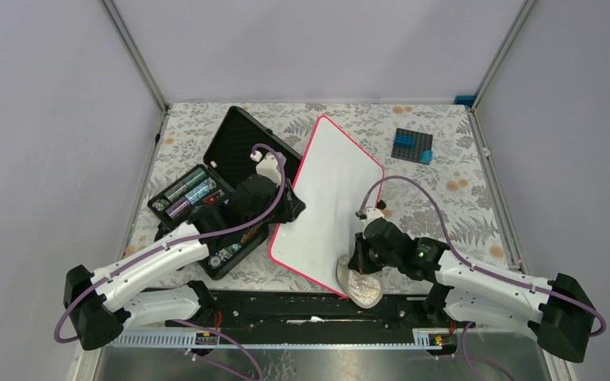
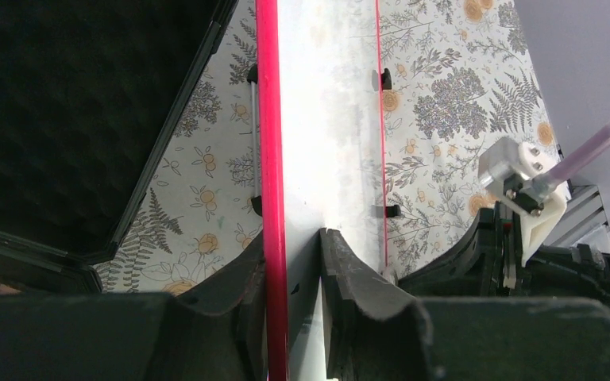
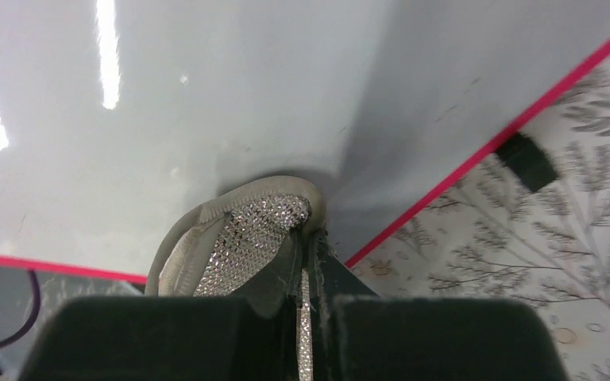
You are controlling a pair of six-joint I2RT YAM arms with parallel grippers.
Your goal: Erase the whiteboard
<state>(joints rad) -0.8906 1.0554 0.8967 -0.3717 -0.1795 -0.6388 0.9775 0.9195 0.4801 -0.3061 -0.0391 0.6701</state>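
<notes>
The whiteboard (image 1: 335, 190) lies slanted on the flowered cloth, white with a red-pink rim, and no writing shows on it. My left gripper (image 1: 290, 208) is shut on its left edge; in the left wrist view the jaws (image 2: 294, 238) pinch the rim of the whiteboard (image 2: 326, 119) from both sides. My right gripper (image 1: 359, 266) is shut on a round, glittery silver pad (image 1: 361, 286) at the board's near right corner. Seen from the right wrist, the gripper (image 3: 306, 230) presses the pad (image 3: 246, 234) against the whiteboard (image 3: 206, 95).
An open black foam-lined case (image 1: 242, 143) with batteries (image 1: 192, 193) lies left of the board, under the left arm. A black plate with blue bricks (image 1: 411, 145) sits at the back right. Grey walls enclose the table; a black rail (image 1: 302, 309) runs along the near edge.
</notes>
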